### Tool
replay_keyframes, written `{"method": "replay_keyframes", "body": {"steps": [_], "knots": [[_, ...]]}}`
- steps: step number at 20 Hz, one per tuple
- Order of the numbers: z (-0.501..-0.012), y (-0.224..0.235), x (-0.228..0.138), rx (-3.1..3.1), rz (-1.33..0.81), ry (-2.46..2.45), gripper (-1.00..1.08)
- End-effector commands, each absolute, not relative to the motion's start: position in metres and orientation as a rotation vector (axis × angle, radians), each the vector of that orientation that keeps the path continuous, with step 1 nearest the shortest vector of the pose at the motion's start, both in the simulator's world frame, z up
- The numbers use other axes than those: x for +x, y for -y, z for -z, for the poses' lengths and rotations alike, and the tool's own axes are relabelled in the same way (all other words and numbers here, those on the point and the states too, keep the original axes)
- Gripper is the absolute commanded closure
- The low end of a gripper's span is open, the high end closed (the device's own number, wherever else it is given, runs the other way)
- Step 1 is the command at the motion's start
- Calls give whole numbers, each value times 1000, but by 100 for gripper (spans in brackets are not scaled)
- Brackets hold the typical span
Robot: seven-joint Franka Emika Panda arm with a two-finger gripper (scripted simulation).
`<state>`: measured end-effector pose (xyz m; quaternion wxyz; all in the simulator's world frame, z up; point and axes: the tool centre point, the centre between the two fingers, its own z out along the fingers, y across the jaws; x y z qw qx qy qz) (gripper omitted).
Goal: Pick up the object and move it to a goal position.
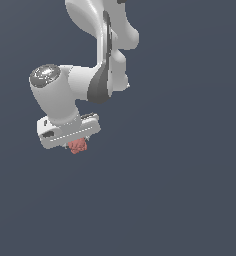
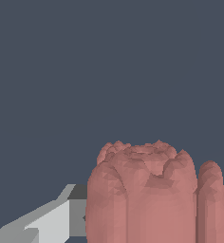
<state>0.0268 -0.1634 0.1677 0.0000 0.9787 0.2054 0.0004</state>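
In the wrist view the object (image 2: pixel 149 194) is very near to the camera and fills much of the picture: you see a lumpy pinkish-red blob with rounded lobes on its sides and a rough, dented end that faces away from the camera. At one side of it a grey and white finger (image 2: pixel 47 220) of the gripper shows, and at the other side only a small grey corner appears past the last lobe. The finger lies just beside the blob, but you cannot tell from this view if it touches it. Behind the blob there is only the plain dark blue-grey background (image 2: pixel 109 66), with no edge or surface to see in it. In the exterior view the gripper (image 1: pixel 76 142) hangs at the end of the white arm (image 1: pixel 97 60), and its flat white hand (image 1: pixel 67 131) is tilted, lower at the exterior view's left. The blob (image 1: pixel 78 146) sticks out just under the hand, and it is much smaller than the hand. The fingers themselves are hidden here between the hand and the blob, so you cannot see how wide they stand. Nothing shows beneath the blob, and it sits right against the hand, so it seems that the gripper grasps it. The arm goes up and out of the picture at the top, in front of the same plain background.
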Motion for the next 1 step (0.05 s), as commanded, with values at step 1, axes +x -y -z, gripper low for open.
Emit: {"method": "replay_keyframes", "body": {"steps": [1], "knots": [[-169,165,28,3075,0,-647,108]]}}
